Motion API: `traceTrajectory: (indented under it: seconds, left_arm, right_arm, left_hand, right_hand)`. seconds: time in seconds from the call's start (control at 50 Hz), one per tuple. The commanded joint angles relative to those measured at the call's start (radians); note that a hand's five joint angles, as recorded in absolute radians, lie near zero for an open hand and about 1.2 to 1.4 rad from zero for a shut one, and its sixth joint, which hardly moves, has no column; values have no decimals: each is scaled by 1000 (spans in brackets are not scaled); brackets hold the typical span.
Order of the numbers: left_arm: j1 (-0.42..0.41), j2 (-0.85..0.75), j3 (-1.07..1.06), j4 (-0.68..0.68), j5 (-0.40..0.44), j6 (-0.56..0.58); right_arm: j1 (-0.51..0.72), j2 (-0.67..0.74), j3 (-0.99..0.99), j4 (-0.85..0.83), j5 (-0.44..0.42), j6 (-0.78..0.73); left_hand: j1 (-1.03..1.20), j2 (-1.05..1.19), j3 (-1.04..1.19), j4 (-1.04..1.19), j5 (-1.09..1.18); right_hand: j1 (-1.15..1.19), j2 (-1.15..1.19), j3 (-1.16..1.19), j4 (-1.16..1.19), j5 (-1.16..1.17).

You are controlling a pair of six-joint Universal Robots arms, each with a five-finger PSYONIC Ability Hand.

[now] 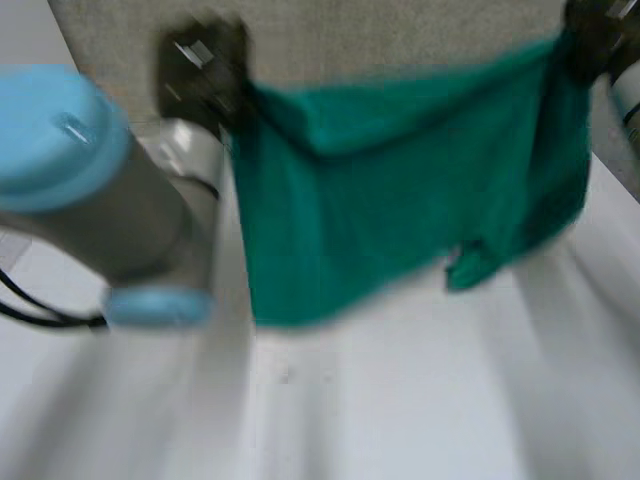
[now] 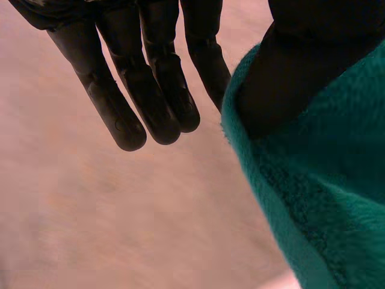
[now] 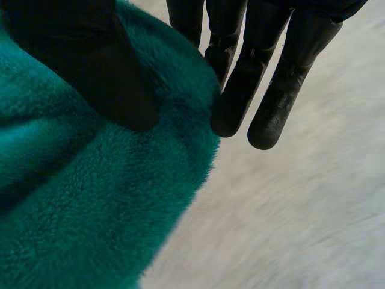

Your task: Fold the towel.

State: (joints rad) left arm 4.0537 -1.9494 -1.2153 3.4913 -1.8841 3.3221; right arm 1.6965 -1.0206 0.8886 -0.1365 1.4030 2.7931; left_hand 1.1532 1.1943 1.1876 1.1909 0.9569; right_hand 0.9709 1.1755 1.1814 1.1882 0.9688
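Note:
A green towel (image 1: 400,190) hangs in the air above the white table (image 1: 400,400), stretched between my two hands. My left hand (image 1: 205,75) holds its upper left corner; in the left wrist view the thumb (image 2: 289,78) presses the towel (image 2: 325,198) against a finger, while the other fingers (image 2: 150,90) stay straight. My right hand (image 1: 600,40) holds the upper right corner; in the right wrist view the thumb (image 3: 96,72) pinches the fleece (image 3: 90,205) against the fingers (image 3: 264,78). The towel's top edge sags and folds over between the hands. Its lower edge hangs just above the table.
My left arm (image 1: 90,190), grey with light-blue caps, fills the near left of the head view. A grey wall (image 1: 380,30) stands behind the towel. The table's front stretches bare below the towel.

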Motion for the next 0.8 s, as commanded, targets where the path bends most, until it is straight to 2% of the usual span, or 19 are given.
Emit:
traceTrajectory:
  seconds: [0.02,0.12,0.3,0.4,0.58,0.64,0.66,0.68,0.74,0.8]
  left_arm:
    - [157,32,56,118,54,-18]
    - [191,32,-36,115,95,-45]
    - [260,-31,-214,111,151,-119]
    - [300,-120,-279,91,174,-133]
    - [343,-204,-365,3,178,-130]
    - [343,-192,-385,-9,180,-125]
    - [344,-181,-401,-23,186,-116]
    - [344,-174,-408,-32,191,-107]
    - [343,-114,-441,-75,218,-57]
    - [341,-57,-480,-107,246,3]
  right_arm:
    - [17,-180,125,-55,39,128]
    - [87,-237,246,-9,13,123]
    - [166,-236,479,89,13,40]
    - [224,-133,608,104,8,-13]
    - [233,-55,665,106,8,-15]
    - [232,-55,671,104,11,-11]
    - [230,-55,673,103,11,-9]
    - [229,-55,674,100,13,-1]
    - [227,-61,682,97,14,0]
    - [227,-67,691,95,16,0]
  left_hand:
    - [243,202,209,205,265]
    - [243,202,209,205,265]
    - [243,202,209,205,265]
    - [243,202,209,205,265]
    - [220,179,186,183,242]
    - [-143,-184,-177,-180,-121]
    - [-455,-496,-489,-493,-433]
    - [-583,-624,-618,-621,-561]
    - [-877,-918,-911,-914,-855]
    - [-979,-1020,-1013,-1016,-957]
  right_hand:
    - [425,221,215,208,253]
    - [425,221,215,208,253]
    - [425,221,215,208,253]
    - [425,221,215,208,253]
    - [425,221,215,208,253]
    - [400,196,190,183,228]
    - [365,160,155,148,193]
    - [260,55,50,43,88]
    - [-42,-247,-252,-259,-214]
    - [-128,-333,-339,-346,-301]
